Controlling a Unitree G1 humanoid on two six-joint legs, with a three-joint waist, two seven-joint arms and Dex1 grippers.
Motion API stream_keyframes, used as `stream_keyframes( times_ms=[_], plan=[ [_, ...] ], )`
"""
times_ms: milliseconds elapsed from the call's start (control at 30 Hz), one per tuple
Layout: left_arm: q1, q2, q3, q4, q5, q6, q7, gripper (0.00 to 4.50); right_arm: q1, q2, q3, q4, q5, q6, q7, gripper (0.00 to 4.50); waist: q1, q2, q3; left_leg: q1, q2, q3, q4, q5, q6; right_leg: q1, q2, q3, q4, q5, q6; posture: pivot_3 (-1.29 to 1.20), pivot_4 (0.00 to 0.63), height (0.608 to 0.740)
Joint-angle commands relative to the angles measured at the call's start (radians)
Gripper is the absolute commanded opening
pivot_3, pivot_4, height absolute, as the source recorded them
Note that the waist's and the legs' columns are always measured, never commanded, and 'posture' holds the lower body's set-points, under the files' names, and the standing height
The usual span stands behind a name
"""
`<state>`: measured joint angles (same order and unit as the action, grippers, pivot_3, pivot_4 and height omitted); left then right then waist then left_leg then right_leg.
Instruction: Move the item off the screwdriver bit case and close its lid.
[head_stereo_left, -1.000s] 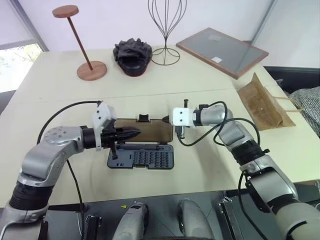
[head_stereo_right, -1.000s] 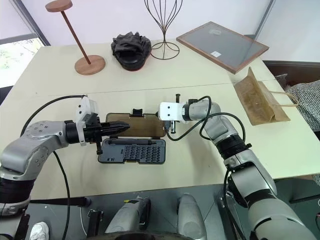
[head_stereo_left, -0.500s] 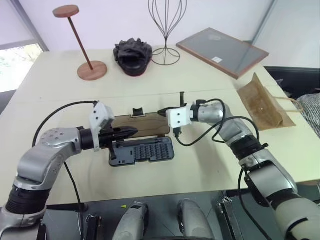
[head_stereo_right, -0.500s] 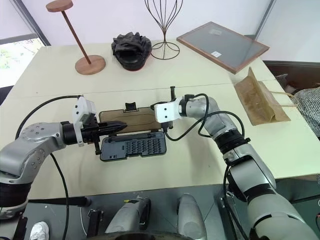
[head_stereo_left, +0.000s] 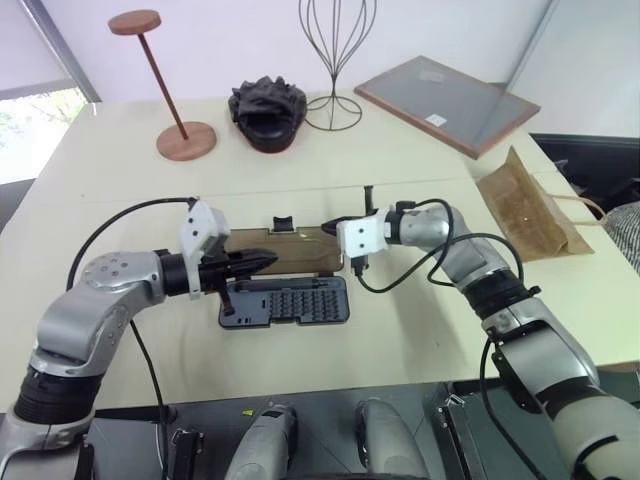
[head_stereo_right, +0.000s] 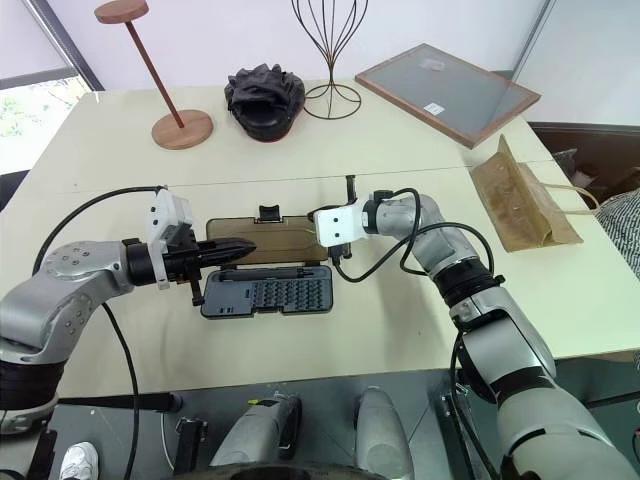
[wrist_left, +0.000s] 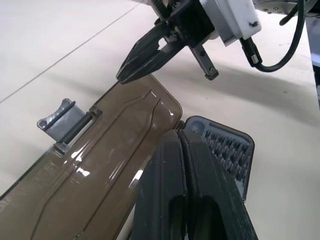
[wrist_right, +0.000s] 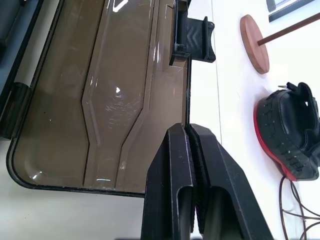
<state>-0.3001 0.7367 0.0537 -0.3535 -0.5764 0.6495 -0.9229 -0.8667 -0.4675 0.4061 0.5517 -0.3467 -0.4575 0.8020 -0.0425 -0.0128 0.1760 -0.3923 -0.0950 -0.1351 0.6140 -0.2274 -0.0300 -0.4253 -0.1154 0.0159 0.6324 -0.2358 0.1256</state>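
Left gripper (head_stereo_left: 262, 263): fingers pressed together, holding nothing; tips lie over the near-left part of the lid, pointing toward the right gripper.
Right gripper (head_stereo_left: 327, 225): fingers together; in the right wrist view the lid's far edge runs into the seam between the tips, whether pinched or merely touched I cannot tell. Tips point toward the left gripper from the lid's far-right corner.
Lid (head_stereo_right: 275, 240): smoky brown panel, swung open and lying back on the table (head_stereo_left: 400, 330) between the two grippers; its latch tab (head_stereo_left: 284, 224) sticks out from the far edge, between the two sets of tips.
Screwdriver bit case (head_stereo_left: 290, 302): open, bits exposed, just nearer than both grippers, hinged to the lid's near edge.
Paper bag (head_stereo_left: 523, 205): off the case, well out past the right arm near the table's right edge.
Open room: bare tabletop in front of the case and out to either side of it.
Far edge: wooden stand (head_stereo_left: 186, 139), lumpy black object (head_stereo_left: 266, 114), wire stand (head_stereo_left: 333, 105) and framed panel (head_stereo_left: 444, 103), all well beyond the grippers.
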Motion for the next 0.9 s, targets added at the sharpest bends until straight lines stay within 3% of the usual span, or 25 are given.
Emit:
stream_keyframes(
  times_ms=[33,300,400,633,767,900],
  plan=[
    [0.025,0.020,0.017,-0.028,-0.018,0.009,-0.013,0.05,0.018,0.007,-0.032,-0.043,0.039,0.067,0.012,0.00,0.000,0.000,0.000,0.000,0.000,0.000,0.000,0.000,0.000,0.000,0.000,0.000,0.000,0.000,0.000,0.00,0.150,0.740],
    [0.111,0.076,0.071,-0.056,-0.046,0.033,-0.033,0.05,0.059,0.049,-0.123,-0.161,0.158,0.318,0.013,0.00,-0.002,0.000,0.000,0.000,0.000,-0.001,0.000,0.000,0.000,0.000,0.000,0.000,0.000,0.000,0.000,0.00,0.150,0.740],
    [0.121,0.082,0.074,-0.050,-0.038,0.025,-0.034,0.00,0.077,0.046,-0.127,-0.181,0.161,0.345,0.013,0.90,0.000,0.000,0.000,0.000,0.001,-0.001,0.000,0.000,0.000,0.000,0.001,0.000,0.000,0.000,0.000,0.00,0.150,0.740],
    [0.085,0.069,0.058,-0.034,-0.029,0.019,-0.029,0.00,0.088,0.044,-0.082,-0.215,0.135,0.287,0.040,4.48,0.000,0.000,0.000,0.000,0.000,0.000,0.000,0.000,0.000,0.000,0.001,0.000,0.000,0.000,0.000,0.00,0.150,0.740],
    [0.084,0.072,0.060,-0.028,-0.021,0.012,-0.029,0.00,0.086,0.051,-0.066,-0.205,0.129,0.286,0.047,4.48,-0.002,0.000,0.000,0.000,0.001,0.000,0.000,0.000,0.000,0.000,0.001,0.000,0.000,0.000,0.000,0.00,0.150,0.740],
    [0.099,0.080,0.083,-0.016,-0.019,0.010,-0.026,0.00,0.071,0.094,-0.102,-0.180,0.164,0.420,0.025,4.48,-0.002,0.000,0.000,0.000,0.001,0.000,0.000,0.000,0.000,0.000,0.001,0.000,0.000,0.000,0.000,0.00,0.150,0.740]
  ],
)
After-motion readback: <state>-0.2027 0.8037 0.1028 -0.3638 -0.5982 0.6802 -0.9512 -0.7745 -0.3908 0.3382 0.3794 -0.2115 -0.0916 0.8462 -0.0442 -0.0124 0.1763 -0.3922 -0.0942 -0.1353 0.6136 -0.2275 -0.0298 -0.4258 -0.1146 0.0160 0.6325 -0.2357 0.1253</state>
